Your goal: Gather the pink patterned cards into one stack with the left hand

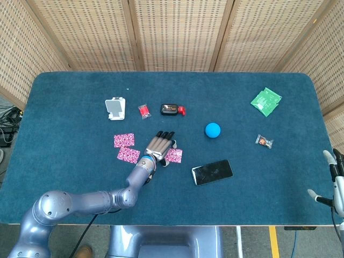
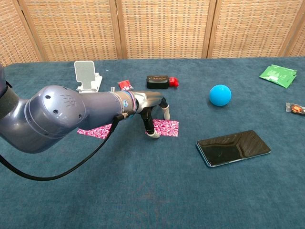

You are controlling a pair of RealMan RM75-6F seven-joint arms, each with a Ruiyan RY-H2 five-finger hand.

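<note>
Three pink patterned cards lie apart on the blue table. One card (image 1: pixel 124 140) sits at the left, a second card (image 1: pixel 128 155) just below it, and a third card (image 1: pixel 174 156) (image 2: pixel 165 127) lies to the right. My left hand (image 1: pixel 159 147) (image 2: pixel 151 108) hovers palm-down over the third card's left edge, its fingers (image 2: pixel 153 135) spread and pointing down, one tip at the card's near edge. It holds nothing that I can see. My right hand (image 1: pixel 334 180) hangs off the table's right edge, fingers apart and empty.
A black phone (image 1: pixel 212 172) lies right of the third card, a blue ball (image 1: pixel 213 130) beyond it. A white stand (image 1: pixel 115 108), a red wrapped sweet (image 1: pixel 144 111) and a black case (image 1: pixel 171 109) line the back. A green packet (image 1: pixel 266 101) and small wrapper (image 1: pixel 264 142) sit far right.
</note>
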